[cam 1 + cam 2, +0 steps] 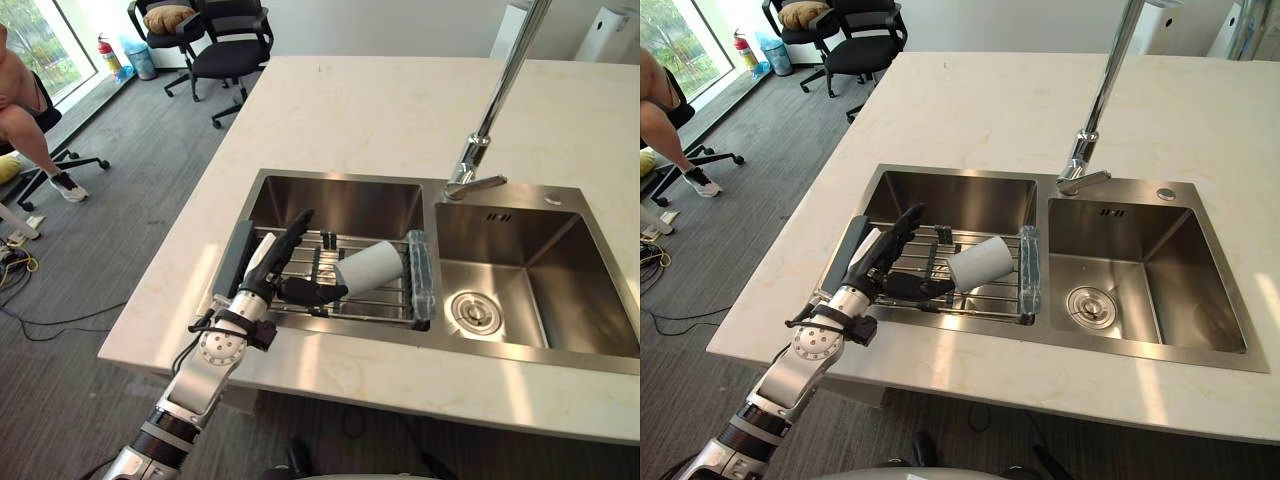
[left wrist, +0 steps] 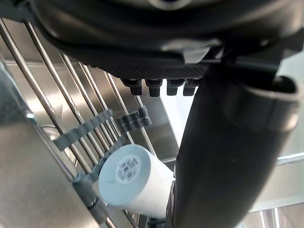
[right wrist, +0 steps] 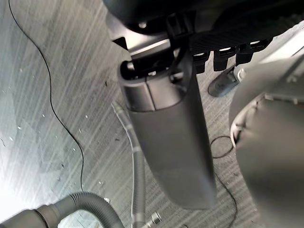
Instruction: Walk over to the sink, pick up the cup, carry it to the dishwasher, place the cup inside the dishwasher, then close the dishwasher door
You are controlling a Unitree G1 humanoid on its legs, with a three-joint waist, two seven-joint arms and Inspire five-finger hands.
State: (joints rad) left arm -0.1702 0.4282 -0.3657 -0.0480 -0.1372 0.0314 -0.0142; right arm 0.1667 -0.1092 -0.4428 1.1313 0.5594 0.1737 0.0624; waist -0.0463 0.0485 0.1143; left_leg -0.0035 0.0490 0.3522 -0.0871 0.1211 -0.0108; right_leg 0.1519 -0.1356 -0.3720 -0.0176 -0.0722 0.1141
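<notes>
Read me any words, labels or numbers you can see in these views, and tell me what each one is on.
Sticker on the base of the cup: dark printed marks, too blurred to read.
Fire extinguisher: any print is too small to read.
No other text, number or sign can be read here.

I lose the faucet (image 1: 497, 100) past the top edge at 1 o'clock and the person (image 1: 22, 115) past the edge at 10 o'clock; the thumb of my left hand (image 2: 223, 156) hides part of the cup (image 2: 126, 183).
</notes>
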